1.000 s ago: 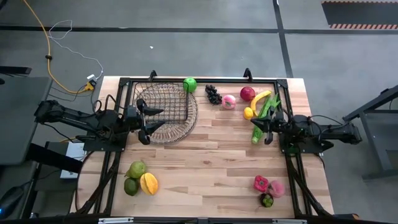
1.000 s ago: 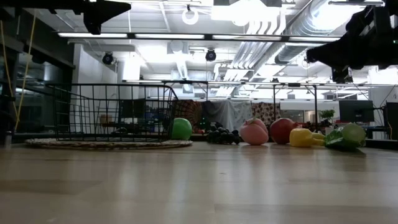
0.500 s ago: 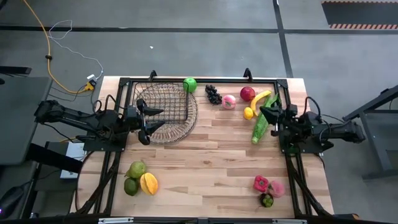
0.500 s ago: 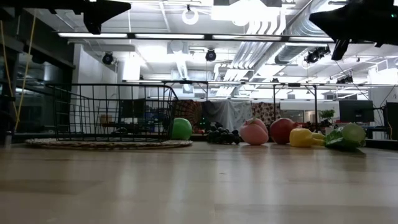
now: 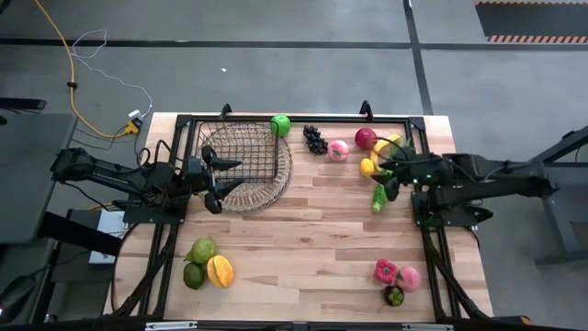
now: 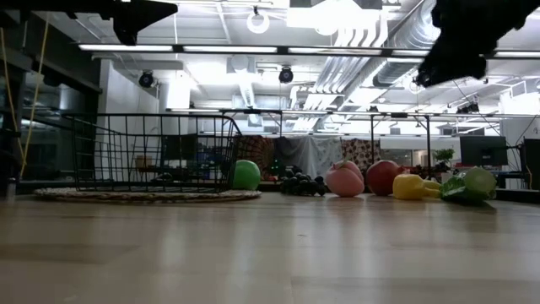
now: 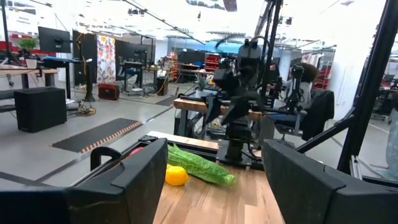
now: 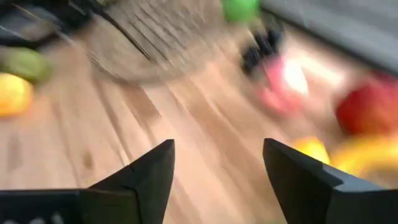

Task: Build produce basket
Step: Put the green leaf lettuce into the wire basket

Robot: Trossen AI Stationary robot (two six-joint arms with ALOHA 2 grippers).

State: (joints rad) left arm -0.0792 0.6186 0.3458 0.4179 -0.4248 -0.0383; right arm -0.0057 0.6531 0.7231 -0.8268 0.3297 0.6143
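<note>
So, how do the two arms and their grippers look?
Both arms are dark, almost black, built of jointed segments with thin cables along them. The left gripper and the right gripper each have two flat, angular black fingers, without visible markings.

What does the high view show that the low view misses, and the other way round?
Only the high view: the green and yellow pieces and the pink and dark ones at the table's front. Only the low view: the room's ceiling lights and pipes. Both: the basket, green ball, grapes, red apple.
</note>
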